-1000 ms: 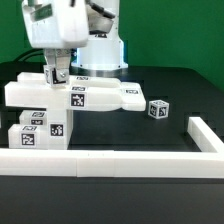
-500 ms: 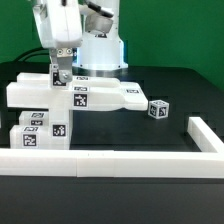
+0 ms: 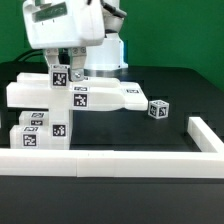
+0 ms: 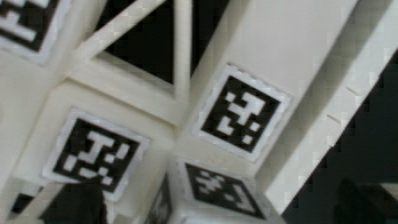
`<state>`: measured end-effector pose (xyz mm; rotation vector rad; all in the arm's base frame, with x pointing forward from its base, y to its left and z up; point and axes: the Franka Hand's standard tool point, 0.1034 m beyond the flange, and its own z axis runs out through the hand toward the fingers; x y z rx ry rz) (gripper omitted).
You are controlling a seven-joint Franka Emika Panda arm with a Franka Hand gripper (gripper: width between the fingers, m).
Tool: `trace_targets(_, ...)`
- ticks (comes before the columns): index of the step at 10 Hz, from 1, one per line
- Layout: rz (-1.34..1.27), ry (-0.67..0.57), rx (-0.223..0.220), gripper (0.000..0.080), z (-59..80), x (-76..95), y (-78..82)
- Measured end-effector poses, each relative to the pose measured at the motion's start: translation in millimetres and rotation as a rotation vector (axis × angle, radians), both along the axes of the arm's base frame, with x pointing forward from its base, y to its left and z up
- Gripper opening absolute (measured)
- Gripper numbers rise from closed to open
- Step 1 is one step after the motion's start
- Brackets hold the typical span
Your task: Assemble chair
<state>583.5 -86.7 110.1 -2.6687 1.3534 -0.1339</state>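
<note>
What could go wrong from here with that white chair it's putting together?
1. The gripper hangs close over the upright tagged piece on the stacked chair parts. A sideways move from here could probably knock that piece crooked or loose.
2. The small tagged block lies alone on the table, apart from the rest. It looks light and might slide or tip when grabbed.
</note>
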Motion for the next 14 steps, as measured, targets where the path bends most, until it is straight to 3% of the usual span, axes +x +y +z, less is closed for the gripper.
trace_targets(6,0.645,0.005,-0.142,0.0649,1.8,3.6,-4.1)
trace_targets(12,1.018,-0.006,-0.192,0.0649,-0.6,1.4,-7.1)
trace_targets(13,1.016,-0.006,-0.192,0.0560,-0.6,1.4,-7.1)
trace_targets(14,1.016,-0.006,-0.192,0.0560,-0.7,1.4,-7.1)
